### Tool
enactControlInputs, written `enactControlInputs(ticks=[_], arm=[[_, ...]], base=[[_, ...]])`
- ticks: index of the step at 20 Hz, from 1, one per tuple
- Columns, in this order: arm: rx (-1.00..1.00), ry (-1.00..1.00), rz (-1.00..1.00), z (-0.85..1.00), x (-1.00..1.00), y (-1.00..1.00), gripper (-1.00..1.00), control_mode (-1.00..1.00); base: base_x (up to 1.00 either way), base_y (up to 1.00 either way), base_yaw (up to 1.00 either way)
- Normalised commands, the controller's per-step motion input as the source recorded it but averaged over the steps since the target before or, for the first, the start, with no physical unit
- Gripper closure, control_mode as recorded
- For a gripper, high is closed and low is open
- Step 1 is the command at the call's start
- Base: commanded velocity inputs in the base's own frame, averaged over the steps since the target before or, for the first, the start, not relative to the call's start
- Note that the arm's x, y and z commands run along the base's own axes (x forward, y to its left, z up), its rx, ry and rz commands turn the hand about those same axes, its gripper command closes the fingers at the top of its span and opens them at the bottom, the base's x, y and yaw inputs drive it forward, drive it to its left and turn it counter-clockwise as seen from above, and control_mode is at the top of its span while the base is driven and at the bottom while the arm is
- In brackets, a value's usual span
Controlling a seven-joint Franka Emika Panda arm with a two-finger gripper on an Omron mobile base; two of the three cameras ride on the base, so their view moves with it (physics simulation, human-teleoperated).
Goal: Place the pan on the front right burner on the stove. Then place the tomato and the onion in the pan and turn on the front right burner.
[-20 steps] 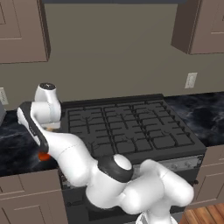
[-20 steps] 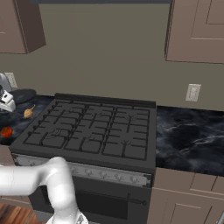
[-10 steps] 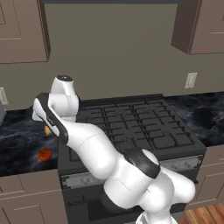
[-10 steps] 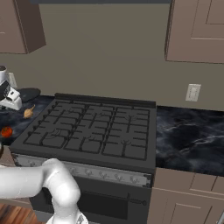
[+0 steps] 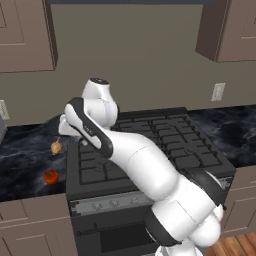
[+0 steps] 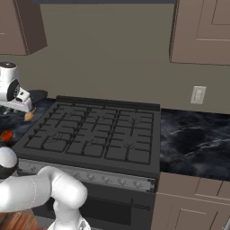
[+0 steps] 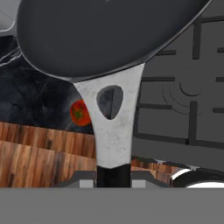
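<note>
A: Left base view. Where do the task's things lie relative to the stove?

B: The onion rests on the dark counter just beside the stove's left edge; the tomato lies nearer the counter's front, also left of the stove. The white arm crosses above the stove's left half.

A: Right base view?

B: The stove fills the centre. At its left, the onion and the tomato sit on the counter. The hand hangs above that counter, beside the stove's rear left corner, with the dark pan showing behind it.

A: Hand view. How do the jaws stand?

B: The gripper is closed narrowly on the black handle of the pan, which hangs lifted, partly over the stove's grate and partly over the counter. The tomato shows below, beside the handle's pale neck.
</note>
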Motion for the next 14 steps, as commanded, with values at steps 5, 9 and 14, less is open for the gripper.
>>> enactControlInputs(ticks=[5, 9, 14], arm=[[0.0, -0.01, 0.05, 0.17, -0.33, -0.93, 1.0, -1.0], [0.0, 0.0, 0.06, 0.09, -0.25, -0.94, 1.0, -1.0], [0.0, 0.0, 0.07, 0.11, -0.11, -0.82, 1.0, -1.0]], base=[[0.0, 0.0, 0.0], [0.0, 0.0, 0.0], [0.0, 0.0, 0.0]])
